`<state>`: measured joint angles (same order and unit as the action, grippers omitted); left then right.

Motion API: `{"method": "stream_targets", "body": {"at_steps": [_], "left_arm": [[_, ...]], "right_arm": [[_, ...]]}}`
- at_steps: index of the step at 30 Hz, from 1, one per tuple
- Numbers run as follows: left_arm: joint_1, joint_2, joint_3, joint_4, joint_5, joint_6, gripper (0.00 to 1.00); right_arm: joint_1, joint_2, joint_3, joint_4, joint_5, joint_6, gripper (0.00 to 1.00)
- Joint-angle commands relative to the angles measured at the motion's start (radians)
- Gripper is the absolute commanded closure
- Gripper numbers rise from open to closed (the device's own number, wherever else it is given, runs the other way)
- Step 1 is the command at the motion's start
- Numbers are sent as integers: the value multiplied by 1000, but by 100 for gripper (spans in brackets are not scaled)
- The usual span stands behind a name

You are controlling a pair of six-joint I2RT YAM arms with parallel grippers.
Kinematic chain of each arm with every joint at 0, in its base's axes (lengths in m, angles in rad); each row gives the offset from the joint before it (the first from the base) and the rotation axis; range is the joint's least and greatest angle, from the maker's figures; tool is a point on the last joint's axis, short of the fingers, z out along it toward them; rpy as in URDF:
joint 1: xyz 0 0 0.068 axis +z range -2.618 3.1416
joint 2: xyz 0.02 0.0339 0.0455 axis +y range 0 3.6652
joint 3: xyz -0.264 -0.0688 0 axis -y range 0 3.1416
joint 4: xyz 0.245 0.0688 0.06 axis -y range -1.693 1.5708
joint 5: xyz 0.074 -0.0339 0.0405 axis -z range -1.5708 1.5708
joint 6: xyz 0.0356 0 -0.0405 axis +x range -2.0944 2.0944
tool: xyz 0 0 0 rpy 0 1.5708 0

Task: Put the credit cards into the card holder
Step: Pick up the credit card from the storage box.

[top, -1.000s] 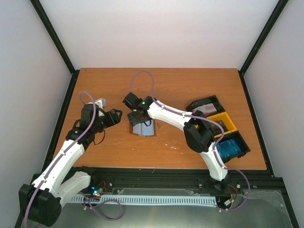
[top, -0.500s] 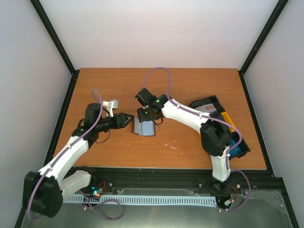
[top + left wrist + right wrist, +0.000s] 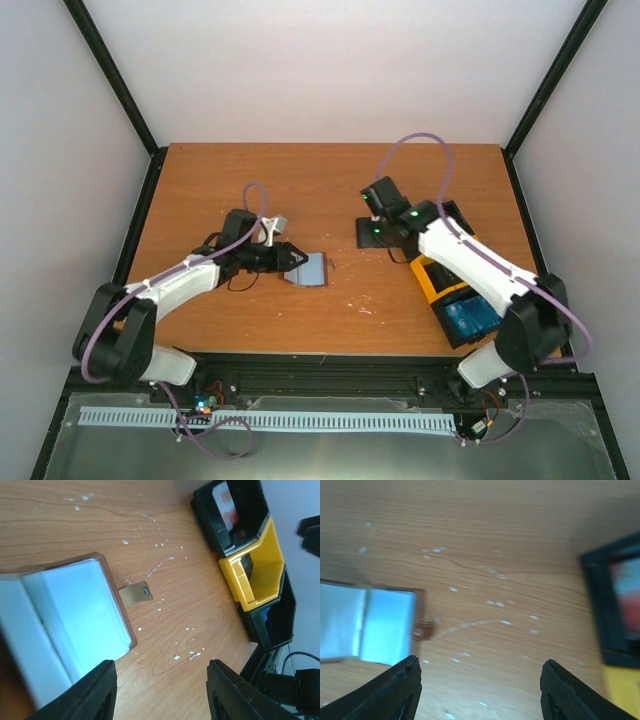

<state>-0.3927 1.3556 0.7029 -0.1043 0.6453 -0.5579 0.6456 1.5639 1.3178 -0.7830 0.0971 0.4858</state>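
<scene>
Left hand [image 3: 160,677] and right hand [image 3: 480,672] both spread and empty, one open card holder [image 3: 75,615], three trays [image 3: 267,555]

No text, label, brand or number is legible; the card [image 3: 226,502] in the tray [image 3: 206,515] at 1 o'clock shows only blurred red and white.

Bright, even light is filling the scene, leaving only faint shadows beside the card holder [image 3: 308,270]. Its pale inside is glaring in the left wrist view. The right wrist view is blurring, worst right of the card holder.
</scene>
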Motion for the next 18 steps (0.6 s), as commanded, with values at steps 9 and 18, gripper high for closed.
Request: {"method": "stream_targets", "body": {"at_steps": [9,18], "left_arm": [[-100,231,186,-134,-284,21,51],[-100,312,210,-160,-262,34,51]], "right_arm": [[-336,-387,-278,-242,118,-25,24],[-465,-449,-371,-369,82,35,27]]}}
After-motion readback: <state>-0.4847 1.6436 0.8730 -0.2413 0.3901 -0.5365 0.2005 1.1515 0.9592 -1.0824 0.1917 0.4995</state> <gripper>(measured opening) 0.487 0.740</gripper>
